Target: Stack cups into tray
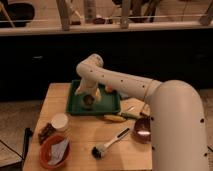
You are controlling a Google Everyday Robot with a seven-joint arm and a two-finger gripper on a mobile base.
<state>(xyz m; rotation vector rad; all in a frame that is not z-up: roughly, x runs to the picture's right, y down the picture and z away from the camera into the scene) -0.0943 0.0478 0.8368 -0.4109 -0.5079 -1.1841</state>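
The pincer [89, 100] hangs low over the tray [75, 107]; it is open. A white cup [60, 122] stands on the surface [80, 145] just left of the tray.

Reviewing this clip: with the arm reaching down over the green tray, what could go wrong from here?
The gripper sits low over the tray, so lifting off-centre could tip whatever is under it or drag the tray. A white cup stands near the table's front left, beside the orange bowl; reaching for it might knock the bowl.
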